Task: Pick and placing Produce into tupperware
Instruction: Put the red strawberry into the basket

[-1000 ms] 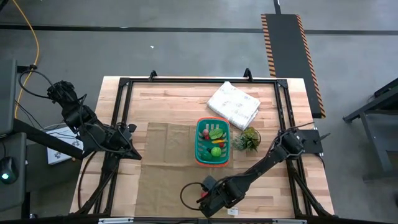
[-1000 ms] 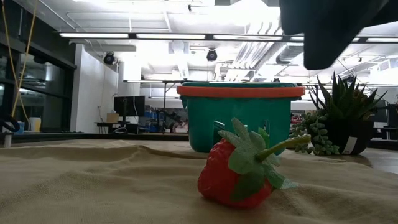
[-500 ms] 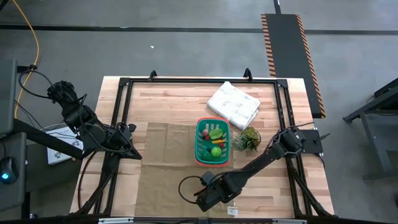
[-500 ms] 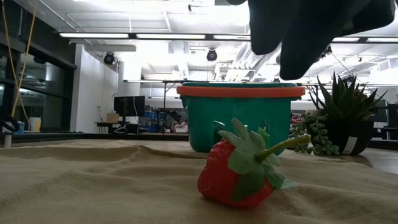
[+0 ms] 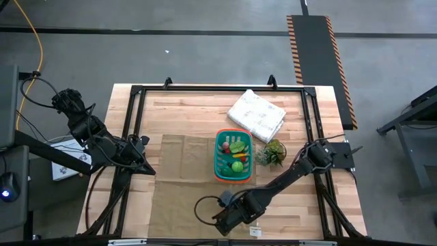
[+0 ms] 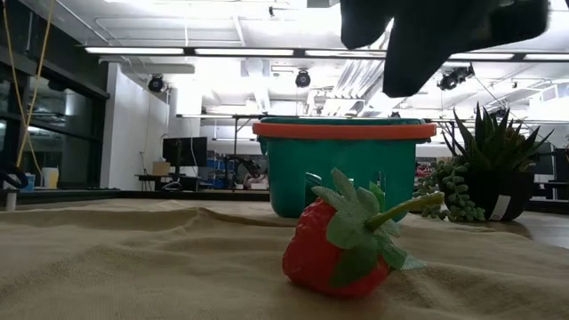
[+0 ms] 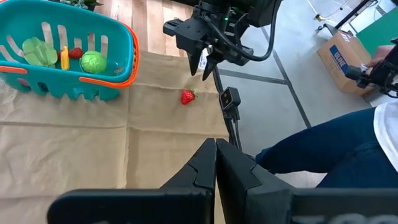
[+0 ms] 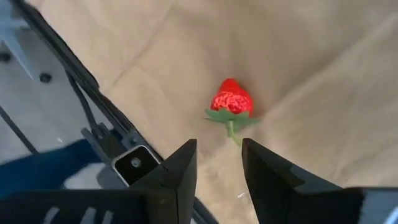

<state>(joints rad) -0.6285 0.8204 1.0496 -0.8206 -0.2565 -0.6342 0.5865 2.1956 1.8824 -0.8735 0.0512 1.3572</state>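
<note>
A small red toy strawberry with a green leafy cap point(image 6: 348, 240) lies on the tan cloth point(image 5: 184, 184) near the table's front edge, apart from the teal slotted plastic basket point(image 5: 233, 156) holding produce. Low view: the right gripper point(image 6: 427, 44) hangs above it. Left wrist view: left gripper point(image 7: 216, 163) pressed together, empty. Right wrist view: right gripper's fingers point(image 8: 180, 168) spread, strawberry beyond them.

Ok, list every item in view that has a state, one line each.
strawberry: lying loose on the tan cloth, outside the basket.
basket: upright, already holding produce.
right gripper: open, above the strawberry, not touching it.
left gripper: shut, empty, off to the table's left side.
</note>
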